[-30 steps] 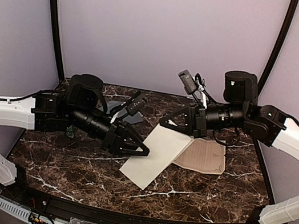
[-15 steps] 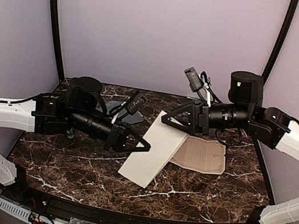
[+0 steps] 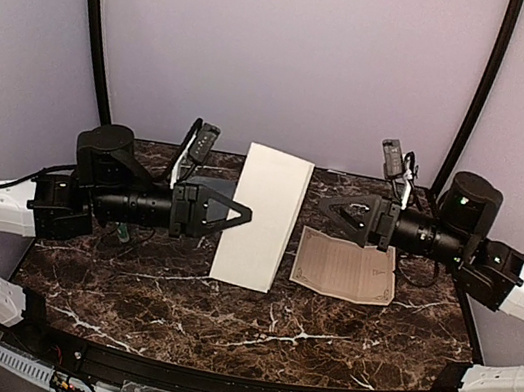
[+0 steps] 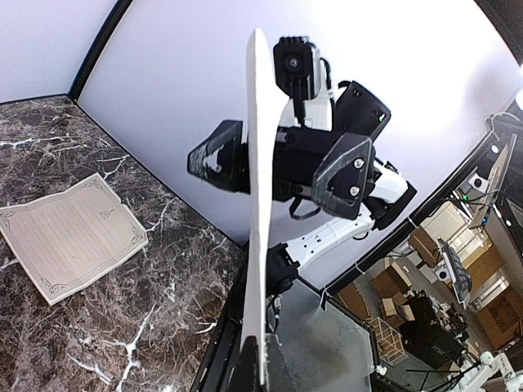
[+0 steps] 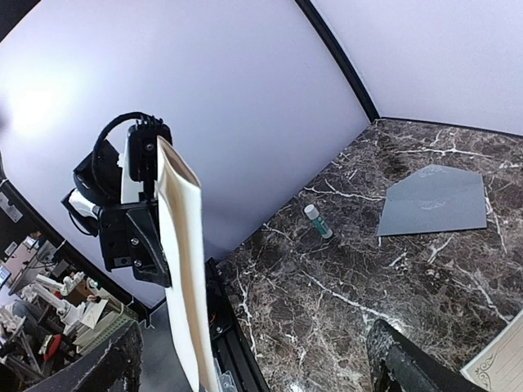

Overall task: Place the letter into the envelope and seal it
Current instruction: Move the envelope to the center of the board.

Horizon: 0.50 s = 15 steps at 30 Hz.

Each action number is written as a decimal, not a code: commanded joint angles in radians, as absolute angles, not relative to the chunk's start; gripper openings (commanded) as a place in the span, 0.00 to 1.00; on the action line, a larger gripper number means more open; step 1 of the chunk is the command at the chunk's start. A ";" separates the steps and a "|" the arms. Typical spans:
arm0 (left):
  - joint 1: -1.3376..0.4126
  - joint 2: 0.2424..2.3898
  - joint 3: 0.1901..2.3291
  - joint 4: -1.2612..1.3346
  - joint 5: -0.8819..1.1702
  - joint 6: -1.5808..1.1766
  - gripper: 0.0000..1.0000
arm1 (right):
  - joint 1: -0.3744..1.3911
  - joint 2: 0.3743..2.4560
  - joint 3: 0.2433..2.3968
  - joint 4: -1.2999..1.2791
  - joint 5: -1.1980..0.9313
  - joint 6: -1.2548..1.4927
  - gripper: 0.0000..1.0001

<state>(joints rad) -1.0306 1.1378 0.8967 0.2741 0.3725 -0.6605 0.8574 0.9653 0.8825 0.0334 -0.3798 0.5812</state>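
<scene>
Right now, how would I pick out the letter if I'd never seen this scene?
On the dark marble table, look at the right half, near the open right gripper. The letter lies flat there: cream, creased, with a thin ornamental border, unlike the plain white sheet the left gripper holds upright or the grey-blue envelope.

We could read no words, numbers or brand marks anywhere. The cream-beige paper sheet with a thin ornamental border [image 3: 344,268] carried faint rows of writing (too small for us to make out). The plain white rectangular sheet [image 3: 260,218] showed us no legible print.
</scene>
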 commanded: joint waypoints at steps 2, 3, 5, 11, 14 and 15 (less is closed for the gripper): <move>-1.034 1.133 0.906 0.354 0.346 -0.727 0.00 | 0.902 0.947 0.790 0.261 -0.369 0.704 0.92; -1.034 1.137 0.909 0.355 0.346 -0.731 0.00 | 0.913 0.943 0.769 0.294 -0.378 0.716 0.92; -1.034 1.137 0.917 0.361 0.354 -0.746 0.00 | 0.933 0.942 0.734 0.355 -0.395 0.736 0.92; -1.034 1.141 0.893 0.430 0.417 -0.757 0.00 | 0.966 1.000 0.724 0.459 -0.471 0.750 0.82; -1.034 1.156 0.896 0.443 0.477 -0.759 0.00 | 0.982 1.054 0.773 0.470 -0.532 0.732 0.65; -1.034 1.159 0.895 0.452 0.483 -0.759 0.00 | 0.987 1.068 0.787 0.472 -0.539 0.728 0.63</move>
<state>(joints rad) -1.0306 1.1469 0.8967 0.3851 0.4049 -0.7490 0.9630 1.0214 0.7284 0.3752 -0.4580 0.7399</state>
